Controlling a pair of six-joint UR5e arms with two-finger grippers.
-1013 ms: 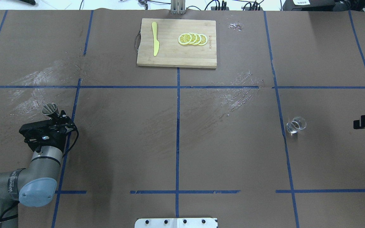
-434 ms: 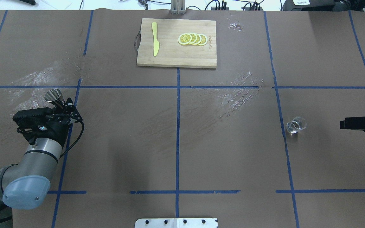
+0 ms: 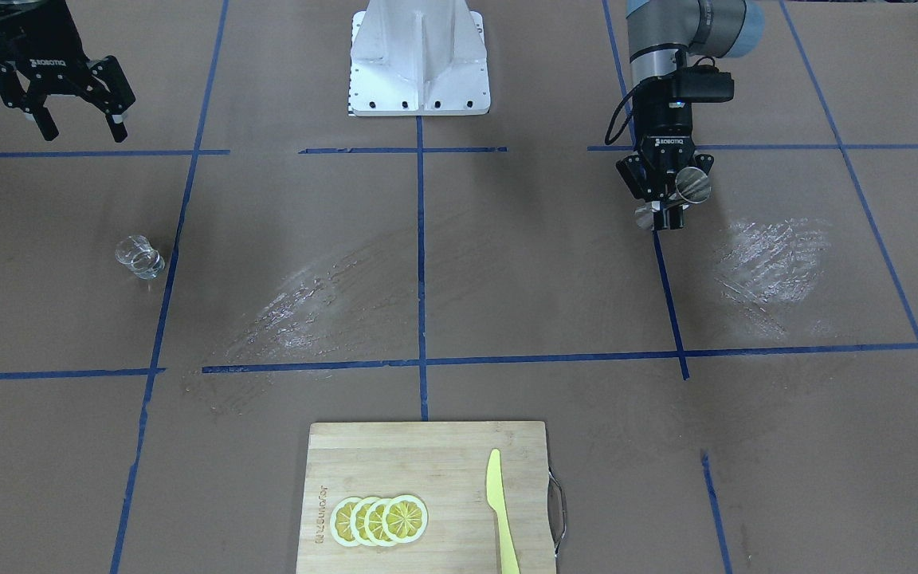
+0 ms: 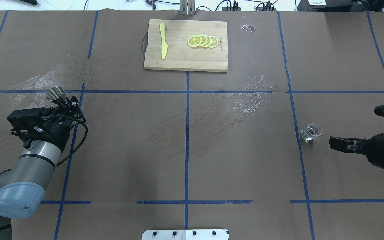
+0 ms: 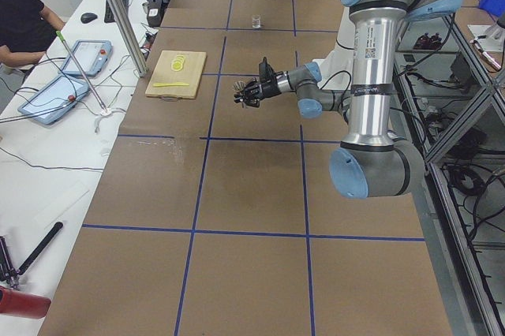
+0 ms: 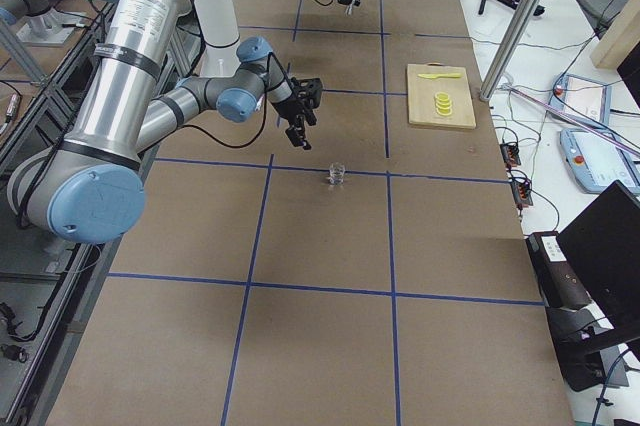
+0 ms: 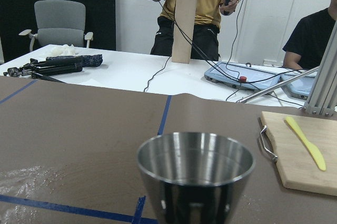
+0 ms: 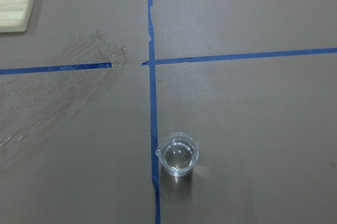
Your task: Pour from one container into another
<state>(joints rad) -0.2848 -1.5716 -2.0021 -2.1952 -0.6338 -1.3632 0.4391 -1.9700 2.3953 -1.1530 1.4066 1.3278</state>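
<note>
The grey metal jigger point(image 4: 54, 94) is held off the table at the left, with my left gripper point(image 4: 66, 106) shut on its narrow waist. In the left wrist view the jigger point(image 7: 196, 176) fills the lower middle, mouth up, and the fingers are hidden. From the front the jigger point(image 3: 694, 185) shows in the left gripper point(image 3: 666, 209). The clear glass cup point(image 4: 311, 132) stands upright on the paper at the right, beside a blue tape line, with clear liquid in it point(image 8: 179, 154). My right gripper point(image 4: 354, 126) is open, a short way right of the cup and apart from it point(image 3: 83, 127).
A wooden cutting board point(image 4: 185, 63) lies at the far middle with lemon slices point(image 4: 202, 41) and a yellow knife point(image 4: 163, 40). Shiny smears point(image 4: 245, 100) mark the brown paper in the middle and at the left. The robot's base plate point(image 4: 185, 234) sits at the near edge.
My left gripper has lifted the jigger higher. The right gripper has come in from the right edge toward the glass cup. The cup has not moved.
</note>
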